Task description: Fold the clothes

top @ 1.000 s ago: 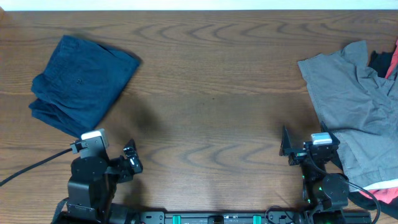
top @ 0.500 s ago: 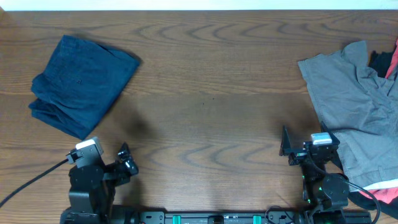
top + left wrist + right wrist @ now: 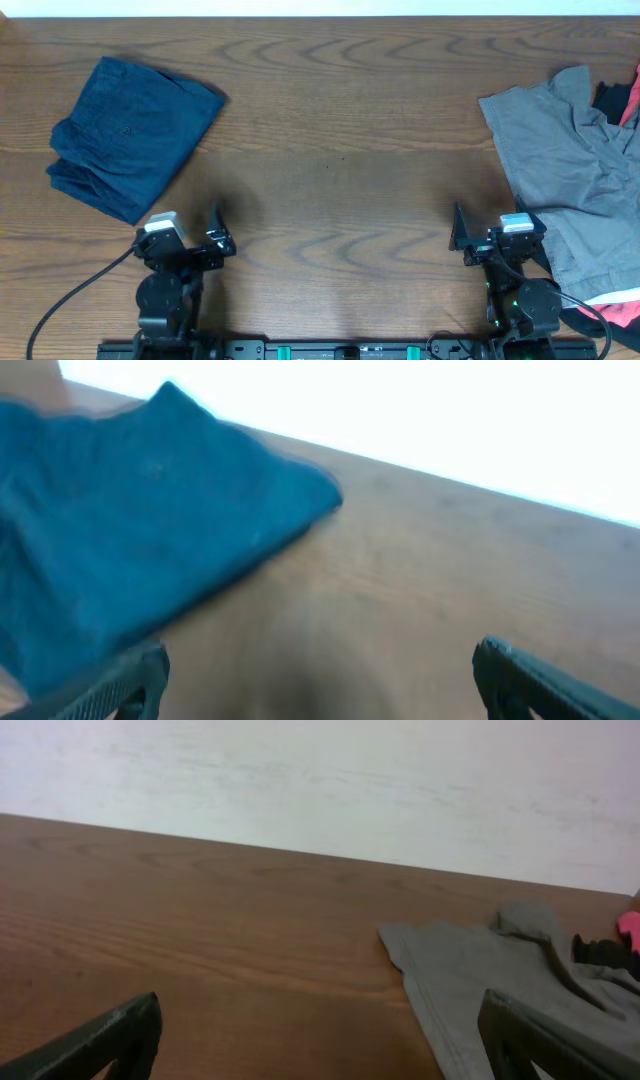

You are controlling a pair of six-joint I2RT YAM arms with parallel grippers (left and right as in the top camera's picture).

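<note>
Two tools are located at the lower edge of the overhead frame. The left tool is positioned at lower left, near the lower corner of the folded blue garment, which is laid in the upper left of the frame; no contact between them is seen. In the left wrist view, its fingers are spread wide, one at each lower corner, and nothing is held between them.

The right tool is positioned at lower right, just beside the grey garment, which is spread unfolded and rumpled along the right edge. Its fingers are likewise spread wide, with nothing gripped.

A red garment and a dark garment are found against the grey one at upper right. All items are carried on the brown wooden worktop.
</note>
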